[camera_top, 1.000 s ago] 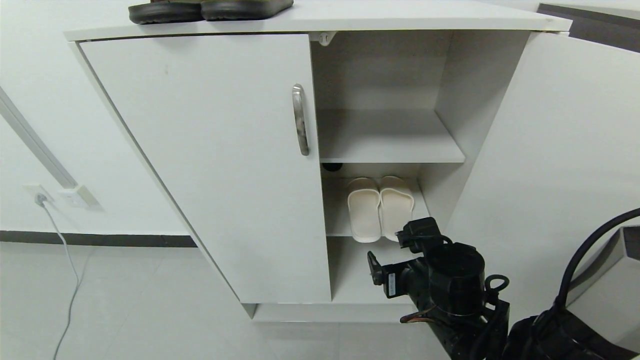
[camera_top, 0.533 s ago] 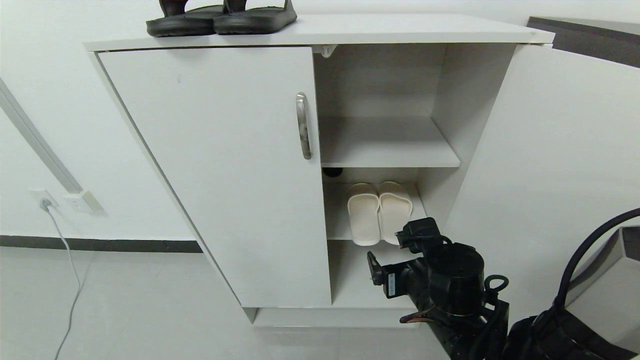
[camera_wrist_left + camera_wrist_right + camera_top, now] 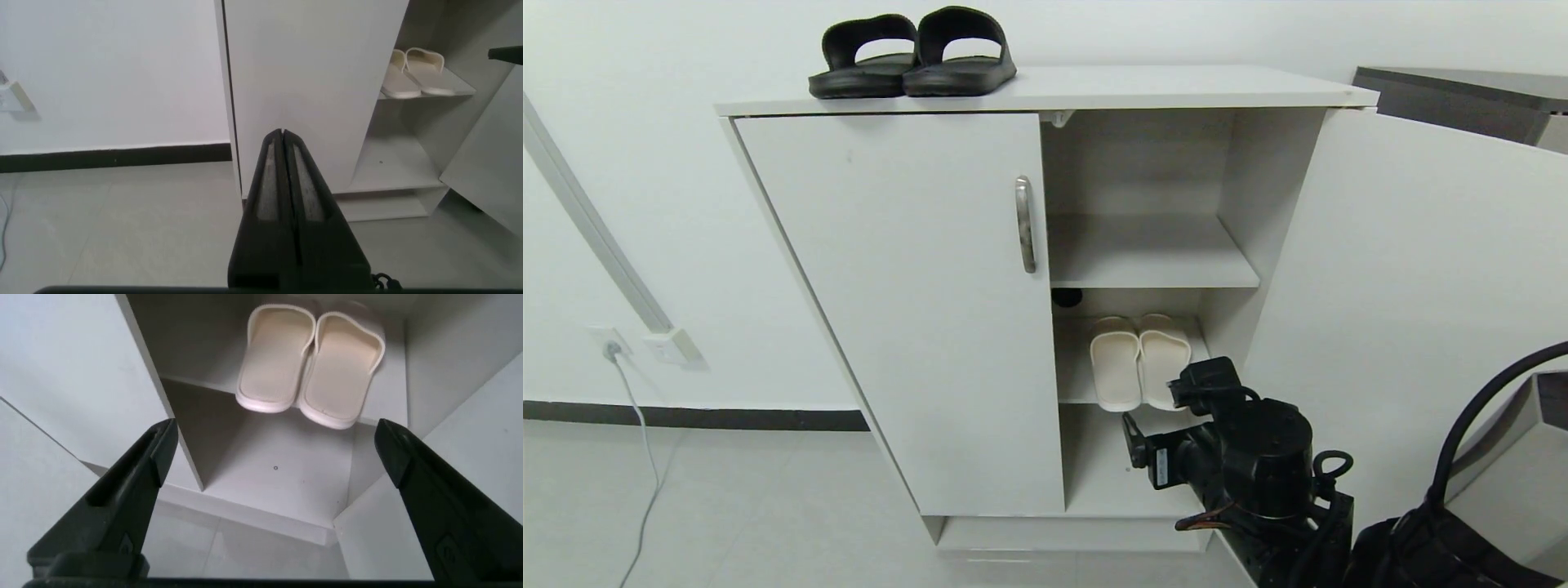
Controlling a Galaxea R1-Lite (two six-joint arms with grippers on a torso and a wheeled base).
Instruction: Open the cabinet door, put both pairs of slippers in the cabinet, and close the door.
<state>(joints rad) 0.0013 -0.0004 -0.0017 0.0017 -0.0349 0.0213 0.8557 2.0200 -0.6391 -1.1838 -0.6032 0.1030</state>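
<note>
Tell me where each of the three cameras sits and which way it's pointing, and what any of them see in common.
Head view: on the head, facing forward and down at the cabinet, with the black slippers on top; the right arm shows low on the right.
Left wrist view: on the left wrist, looking along the shut left hand toward the closed door and floor.
Right wrist view: on the right wrist, looking through the open right hand into the cabinet.
Shared: all three show the cream slippers on a shelf.
</note>
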